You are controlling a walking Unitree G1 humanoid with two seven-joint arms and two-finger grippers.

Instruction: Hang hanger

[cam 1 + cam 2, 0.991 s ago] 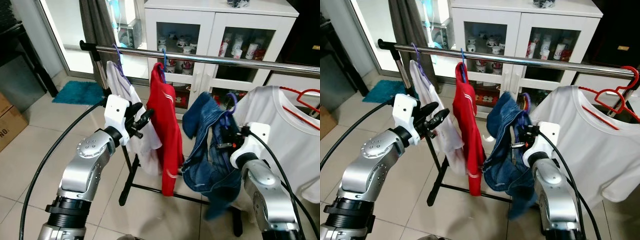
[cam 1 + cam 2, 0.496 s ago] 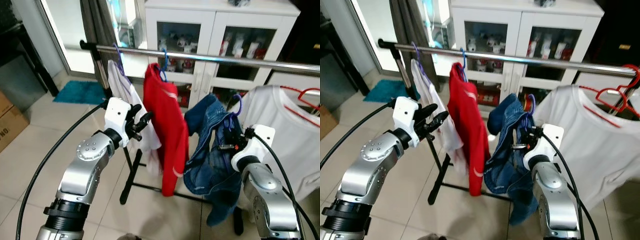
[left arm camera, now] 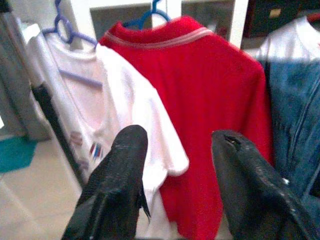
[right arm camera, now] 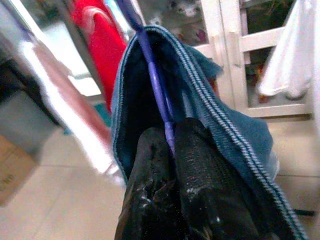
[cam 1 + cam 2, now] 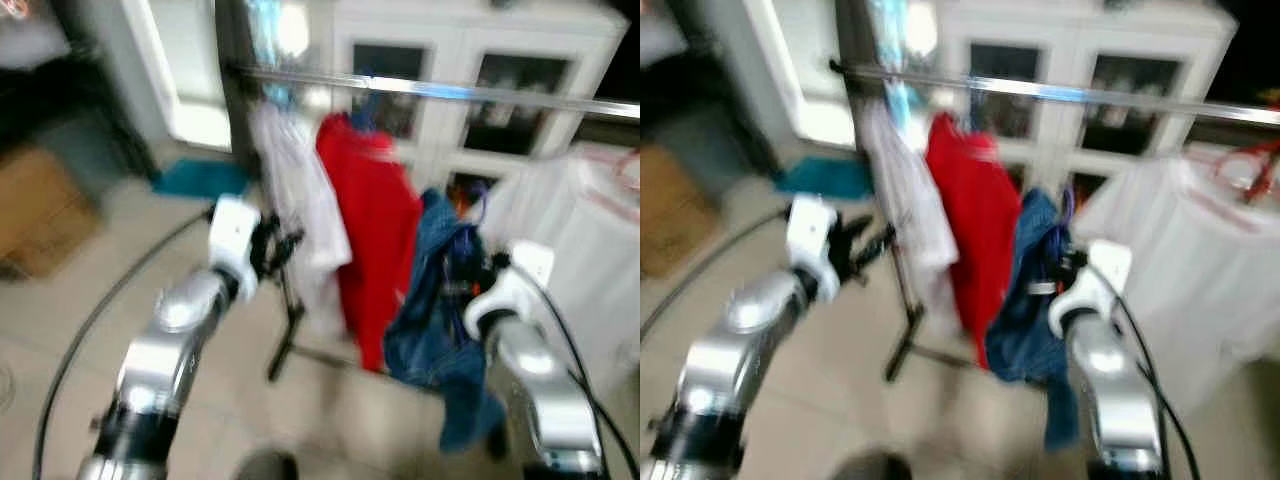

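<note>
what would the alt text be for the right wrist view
The right gripper has its two black fingers shut on a purple hanger that carries a blue denim garment. Behind are a red shirt, a white cabinet and a tiled floor.

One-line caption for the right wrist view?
Right hand shut on a purple hanger carrying a blue denim garment, white cabinet behind.

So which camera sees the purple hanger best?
The right wrist view: the purple hanger runs sharp and close into the shut right tool, inside the jeans. Both eye views are blurred, showing just its hook above the jeans.
</note>
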